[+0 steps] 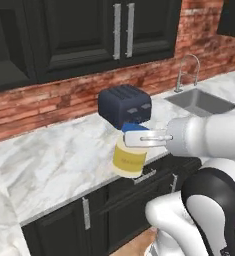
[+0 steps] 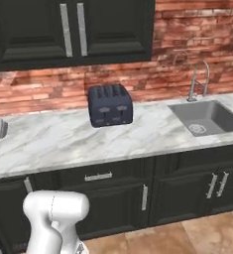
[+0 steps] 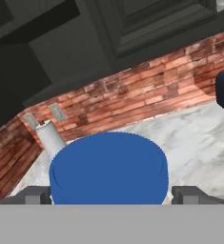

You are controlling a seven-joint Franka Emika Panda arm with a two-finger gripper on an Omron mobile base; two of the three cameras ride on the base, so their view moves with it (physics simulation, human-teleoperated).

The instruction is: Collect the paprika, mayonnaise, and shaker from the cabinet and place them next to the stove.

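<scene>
The pincer [image 1: 139, 138] is closed on the jar, its two fingers set against opposite sides of the blue lid of the mayonnaise [image 1: 129, 159]. In the hand view the fingertips [image 3: 35, 195] flank the lid, which sits between them. The mayonnaise jar hangs tilted at the front edge of the marble desk [image 1: 59, 160]. Just behind it stands a dark toaster [image 1: 125, 105]. Above, the cabinet [image 1: 79, 35] doors are closed. A sink [image 1: 201, 101] lies well apart.
</scene>
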